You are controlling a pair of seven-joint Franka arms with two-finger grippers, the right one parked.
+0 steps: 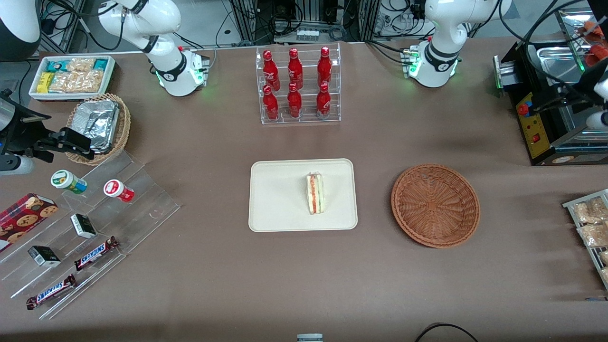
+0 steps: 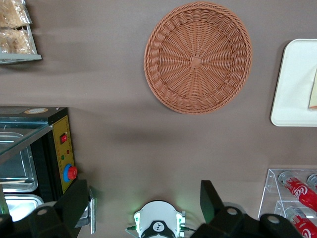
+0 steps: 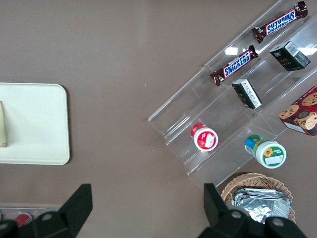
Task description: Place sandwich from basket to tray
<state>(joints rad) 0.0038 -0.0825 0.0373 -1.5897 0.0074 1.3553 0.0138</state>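
The left arm's black two-finger gripper (image 2: 143,208) hangs high above the working arm's end of the brown counter (image 1: 304,275), near the black machine with red buttons (image 1: 536,124). Its fingers (image 2: 74,203) are spread wide apart and have hold of nothing.

The small triangular sandwich wedge of white bread with red, orange and green filling (image 1: 315,193) lies on the flat cream-white rectangular tray with rounded corners (image 1: 275,199), at the middle of the counter. It stands on one edge with its layered cut face turned up. In the left wrist view only a sliver of it (image 2: 313,89) shows on the tray (image 2: 294,84).

The wide, shallow, round reddish-brown wicker basket (image 1: 435,205) sits beside the tray, toward the working arm's end, apart from it; nothing lies in it (image 2: 198,57).

A clear acrylic rack of red bottles (image 1: 299,85) stands farther from the front camera than the tray. Toward the parked arm's end, a clear stepped display (image 1: 95,228) carries chocolate bars (image 1: 96,252), small boxes and two small tubs.
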